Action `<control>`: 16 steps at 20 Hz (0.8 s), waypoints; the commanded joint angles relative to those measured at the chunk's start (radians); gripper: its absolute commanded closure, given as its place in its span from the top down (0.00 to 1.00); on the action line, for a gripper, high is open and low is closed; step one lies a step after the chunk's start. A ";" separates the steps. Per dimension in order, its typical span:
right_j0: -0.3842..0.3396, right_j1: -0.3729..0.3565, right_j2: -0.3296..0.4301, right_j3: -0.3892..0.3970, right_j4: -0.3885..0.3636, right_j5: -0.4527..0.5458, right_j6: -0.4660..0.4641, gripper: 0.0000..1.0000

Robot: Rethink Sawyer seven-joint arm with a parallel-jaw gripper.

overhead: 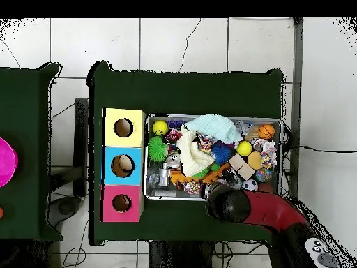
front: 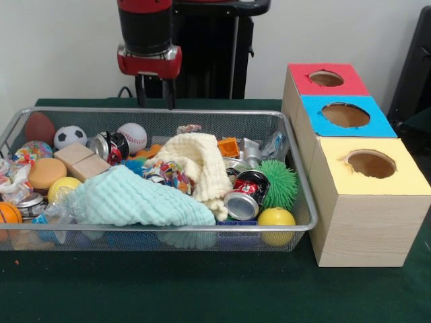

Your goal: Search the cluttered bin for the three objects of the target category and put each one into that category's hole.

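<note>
Gripper: two dark fingers are seen hanging straight down below a red and black wrist collar, spread fully open with nothing between them, poised above the far rim of the bin. In the overhead view the gripper itself is hidden beneath the arm's rounded black end, which is placed over the bin's edge nearest the robot's base, the red link running back toward the base.

Bin: a silver wire-mesh basket on the green table, lying directly beneath and forward of the gripper.

Contents, listed outward from the gripper:
- baseball and a crushed can, just below the fingers;
- soccer ball and a brown ball, off to one side along the same rim;
- two wooden blocks, touching each other;
- cream cloth, draped over the middle;
- pale mint cloth, spread along the rim farthest from the gripper;
- red and black can, lying on its side; its print cannot be read;
- green spiky ball and yellow ball, in the corner farthest from the gripper.

Boxes, beside the bin's short end, well apart from the gripper: red-topped box, blue-topped box, yellow-topped box, each with one round hole. No legible writing is shown on any item.
</note>
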 commanded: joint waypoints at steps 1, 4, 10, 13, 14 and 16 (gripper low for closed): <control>0.034 -0.119 -0.033 0.017 0.090 0.188 0.115 1.00; 0.108 -0.067 -0.061 -0.004 0.097 0.133 0.200 1.00; 0.212 0.018 -0.115 -0.071 0.148 0.074 0.269 1.00; 0.246 0.041 -0.141 -0.096 0.174 0.063 0.276 1.00; 0.258 0.050 -0.150 -0.104 0.180 0.058 0.280 1.00; 0.283 0.073 -0.171 -0.116 0.192 0.027 0.291 1.00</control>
